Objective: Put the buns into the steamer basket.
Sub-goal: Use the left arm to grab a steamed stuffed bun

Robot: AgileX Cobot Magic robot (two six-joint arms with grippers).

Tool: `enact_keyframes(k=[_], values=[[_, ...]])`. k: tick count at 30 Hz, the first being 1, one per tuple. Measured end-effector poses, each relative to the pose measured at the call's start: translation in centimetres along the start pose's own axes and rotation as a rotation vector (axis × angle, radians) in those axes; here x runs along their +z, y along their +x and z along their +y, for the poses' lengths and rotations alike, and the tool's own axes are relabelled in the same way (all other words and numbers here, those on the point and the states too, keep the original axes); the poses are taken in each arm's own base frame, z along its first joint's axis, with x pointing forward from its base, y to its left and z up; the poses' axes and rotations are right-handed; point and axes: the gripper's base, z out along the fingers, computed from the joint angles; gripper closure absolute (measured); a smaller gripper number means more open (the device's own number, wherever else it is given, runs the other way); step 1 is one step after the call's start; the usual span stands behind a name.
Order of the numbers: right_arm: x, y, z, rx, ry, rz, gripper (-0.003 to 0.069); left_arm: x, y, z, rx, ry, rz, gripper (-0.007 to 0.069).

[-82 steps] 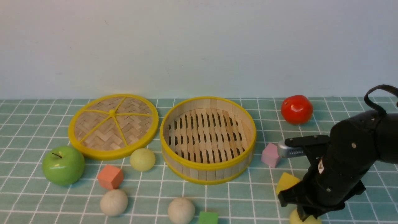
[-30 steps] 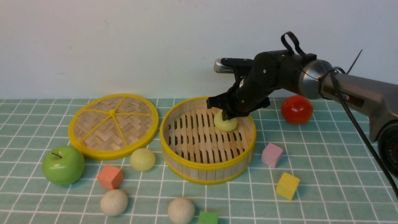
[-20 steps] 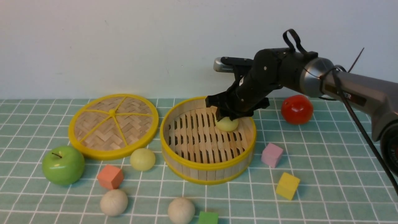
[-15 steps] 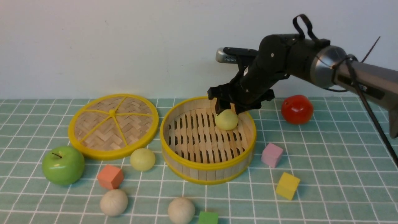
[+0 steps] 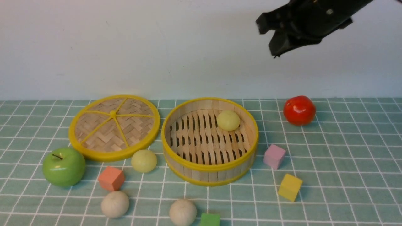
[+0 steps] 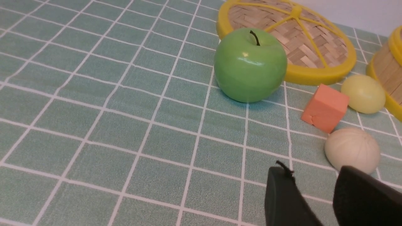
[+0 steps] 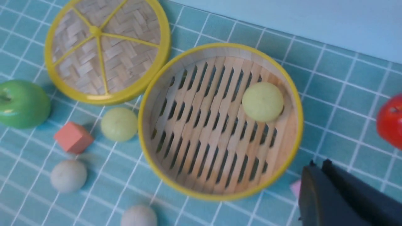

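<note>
This looked like a robot test room. A green cloth with white squares was spread out flat, and a plain pale wall stood behind it. Pretend food sat on the cloth: a shiny green apple and a red tomato. Little toy blocks lay near, a pink block, a yellow block and an orange block. A black robot arm hung above it all.

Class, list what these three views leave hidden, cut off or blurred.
Front view: green cube cut by bottom edge; right gripper blurred, cut by top edge.
Left wrist view: steamer basket cut by picture edge.
Right wrist view: pink cube mostly behind right gripper.
</note>
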Motion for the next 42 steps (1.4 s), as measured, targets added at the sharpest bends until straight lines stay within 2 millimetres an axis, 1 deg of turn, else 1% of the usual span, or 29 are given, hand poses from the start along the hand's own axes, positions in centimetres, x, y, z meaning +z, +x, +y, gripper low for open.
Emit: enact_keyframes(k=[2,4,5,6,7,8,9,10,11,12,13,14,15,17,18,20,21,22,25,27,28,32,36,42], values=[[-3.1,0.8,0.3,-0.009,-0.004,-0.013,0.0678,0.0,0.0,0.0,0.0,0.0,0.0,0.0386],[-4.8,1.7,0.4,-0.014,0.0,-0.026,0.0678,0.0,0.0,0.0,0.0,0.0,0.0,0.0386],[-5.2,1.9,0.4,-0.014,-0.001,-0.029,0.0678,0.0,0.0,0.0,0.0,0.0,0.0,0.0386],[-6.7,2.9,0.4,-0.018,0.003,-0.046,0.0678,0.0,0.0,0.0,0.0,0.0,0.0,0.0386],[-7.5,3.7,0.3,-0.02,0.008,-0.055,0.0678,0.0,0.0,0.0,0.0,0.0,0.0,0.0386],[-7.9,4.7,0.2,-0.02,0.015,-0.056,0.0678,0.0,0.0,0.0,0.0,0.0,0.0,0.0386],[-8.1,5.1,0.1,-0.021,0.015,-0.061,0.0678,0.0,0.0,0.0,0.0,0.0,0.0,0.0386],[-9.0,6.6,-0.1,-0.022,0.02,-0.088,0.0678,0.0,0.0,0.0,0.0,0.0,0.0,0.0386],[-9.2,7.0,-0.1,-0.022,0.02,-0.096,0.0678,0.0,0.0,0.0,0.0,0.0,0.0,0.0386],[-9.7,8.6,-0.4,-0.023,0.025,-0.12,0.0678,0.0,0.0,0.0,0.0,0.0,0.0,0.0386],[-10.1,9.7,-0.6,-0.025,0.028,-0.149,0.0678,0.0,0.0,0.0,0.0,0.0,0.0,0.0386],[-10.4,9.7,-0.5,-0.026,0.025,-0.167,0.0678,0.0,0.0,0.0,0.0,0.0,0.0,0.0386],[-10.5,11.6,-0.9,-0.027,0.031,-0.189,0.0678,0.0,0.0,0.0,0.0,0.0,0.0,0.0386],[-11.2,14.2,-1.3,-0.032,0.033,-0.242,0.0678,0.0,0.0,0.0,0.0,0.0,0.0,0.0386],[-11.2,14.5,-1.4,-0.032,0.033,-0.244,0.0678,0.0,0.0,0.0,0.0,0.0,0.0,0.0386],[-11.0,17.9,-2.0,-0.035,0.037,-0.285,0.0678,0.0,0.0,0.0,0.0,0.0,0.0,0.0386],[-11.0,17.9,-2.0,-0.035,0.037,-0.285,0.0678,0.0,0.0,0.0,0.0,0.0,0.0,0.0386],[-11.0,19.8,-2.4,-0.036,0.037,-0.306,0.0677,0.0,0.0,0.0,0.0,0.0,0.0,0.0386],[-11.2,22.1,-2.7,-0.038,0.033,-0.339,0.0676,0.0,0.0,0.0,0.0,0.0,0.0,0.0386],[-11.5,23.3,-2.9,-0.039,0.03,-0.364,0.0674,0.0,0.0,0.0,0.0,0.0,0.0,0.0386],[-11.5,23.4,-2.9,-0.04,0.029,-0.366,0.0674,0.0,0.0,0.0,0.0,0.0,0.0,0.0386],[-12.4,24.8,-3.0,-0.044,0.022,-0.407,0.0673,0.0,0.0,0.0,0.0,0.0,0.0,0.0386],[-12.8,25.3,-3.0,-0.045,0.022,-0.407,0.0669,0.0,0.0,0.0,0.0,0.0,0.0,0.0386],[-13.0,25.5,-3.0,-0.05,0.027,-0.409,0.0669,0.0,0.0,0.0,0.0,0.0,0.0,0.0386]])
